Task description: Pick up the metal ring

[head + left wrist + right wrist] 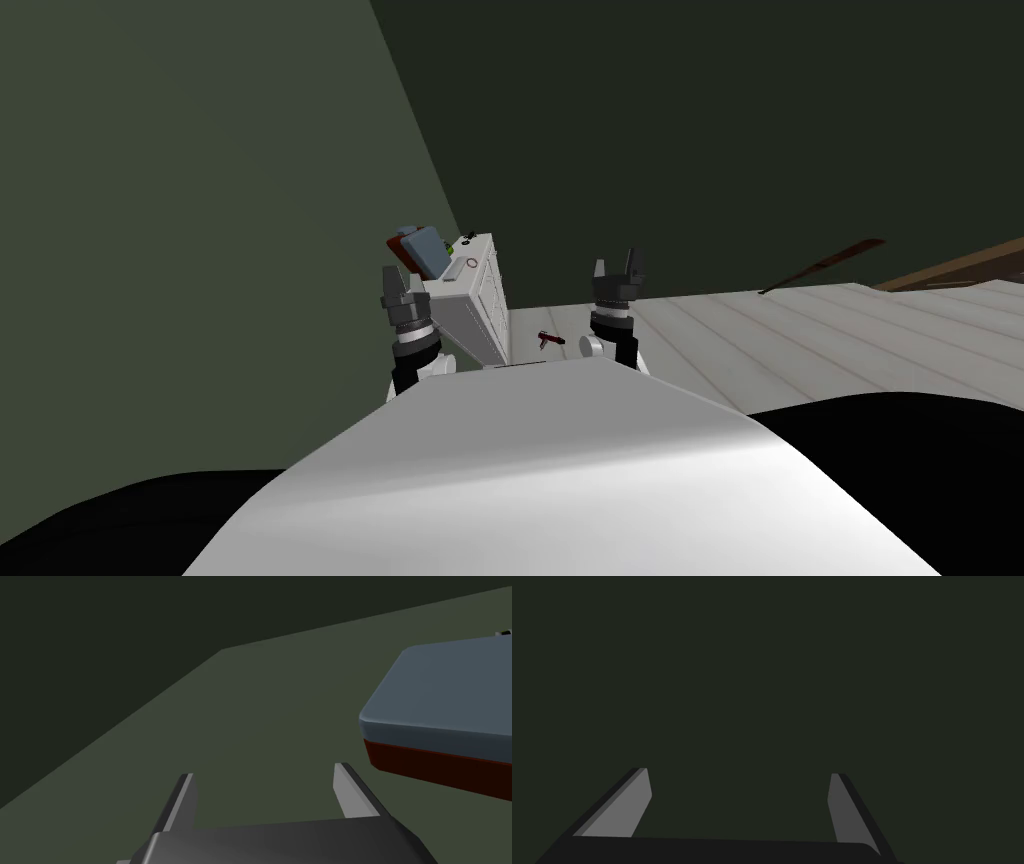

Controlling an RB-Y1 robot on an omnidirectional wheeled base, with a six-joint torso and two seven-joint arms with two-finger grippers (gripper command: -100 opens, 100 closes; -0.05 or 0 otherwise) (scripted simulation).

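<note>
The ring (473, 263) is a small thin circle lying flat on top of a white drawer cabinet (478, 310) that stands against the green wall. My left gripper (393, 278) hangs open beside the cabinet's near end, short of the ring. In the left wrist view the left gripper (265, 786) has nothing between its fingers, and a blue-grey box (445, 696) stacked on a dark red one (440, 768) lies off to one side. My right gripper (616, 262) is raised over the floor to the right of the cabinet, apart from it. In the right wrist view the right gripper (739, 786) stands open and empty.
The blue-grey box (426, 249) sits at the cabinet top's far-left end, with a small green thing (452, 247) and a small black thing (467, 237) near it. A dark red object (549, 338) lies on the pale plank floor (800, 330). Brown pieces (825, 264) lie far right.
</note>
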